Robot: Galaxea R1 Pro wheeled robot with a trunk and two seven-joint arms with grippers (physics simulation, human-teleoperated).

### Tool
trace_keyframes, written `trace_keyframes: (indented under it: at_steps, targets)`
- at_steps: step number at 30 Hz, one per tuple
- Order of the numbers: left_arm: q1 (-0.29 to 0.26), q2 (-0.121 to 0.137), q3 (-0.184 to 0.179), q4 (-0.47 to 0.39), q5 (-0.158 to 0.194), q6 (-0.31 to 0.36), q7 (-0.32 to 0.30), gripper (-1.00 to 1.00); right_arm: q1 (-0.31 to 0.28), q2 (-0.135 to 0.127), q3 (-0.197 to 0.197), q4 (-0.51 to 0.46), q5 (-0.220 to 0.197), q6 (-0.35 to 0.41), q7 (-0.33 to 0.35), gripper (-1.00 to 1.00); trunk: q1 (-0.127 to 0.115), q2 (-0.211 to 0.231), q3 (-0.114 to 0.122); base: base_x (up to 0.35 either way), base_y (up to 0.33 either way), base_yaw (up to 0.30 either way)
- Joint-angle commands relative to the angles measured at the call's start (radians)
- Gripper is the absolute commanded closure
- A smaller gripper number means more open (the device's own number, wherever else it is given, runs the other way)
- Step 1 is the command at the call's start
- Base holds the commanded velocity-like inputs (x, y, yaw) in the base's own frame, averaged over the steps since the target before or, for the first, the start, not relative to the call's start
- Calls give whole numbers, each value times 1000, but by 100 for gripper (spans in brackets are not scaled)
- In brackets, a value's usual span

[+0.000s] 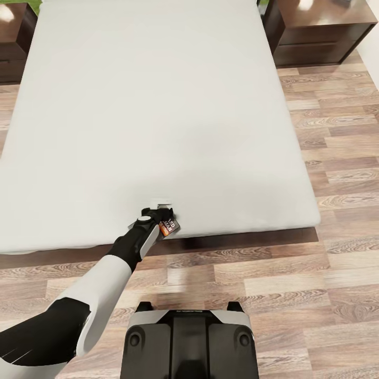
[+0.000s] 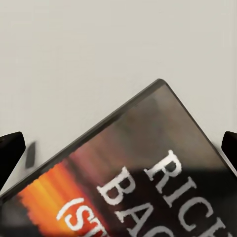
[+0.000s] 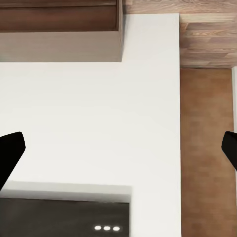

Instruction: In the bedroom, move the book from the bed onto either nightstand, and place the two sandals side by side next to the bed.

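Now left pincer (image 1: 167, 218) over book (image 1: 169, 227) at bed (image 1: 158, 116) near edge, fingers spread; right pincer (image 3: 118, 148) released, wide

Book (image 1: 169, 227): thin paperback, dark cover w/ orange band + white lettering, tilted at near edge of bed (image 1: 152, 105), partly hidden by the left gripper (image 1: 159, 215) there. Bed: wide pale-grey mattress, flat, dark frame strip showing under near edge, on wood-plank floor. Nightstand (image 1: 321, 29): dark-brown drawer cabinet w/ glossy top, beside bed's far right corner; second one (image 1: 15, 39) at far left corner.
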Motion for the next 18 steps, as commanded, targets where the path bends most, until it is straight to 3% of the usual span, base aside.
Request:
trace_keyframes:
  at_steps: [1,18]
  targets:
    - [0,1,-6,-2,10,4,9,-100,0,-1,-9,2,7,-6,3,-100,0,-1,0,-5,0,0]
    - [0,1,-18,-2,10,4,9,-100,0,-1,-9,2,8,-6,3,-100,0,-1,0,-16,0,0]
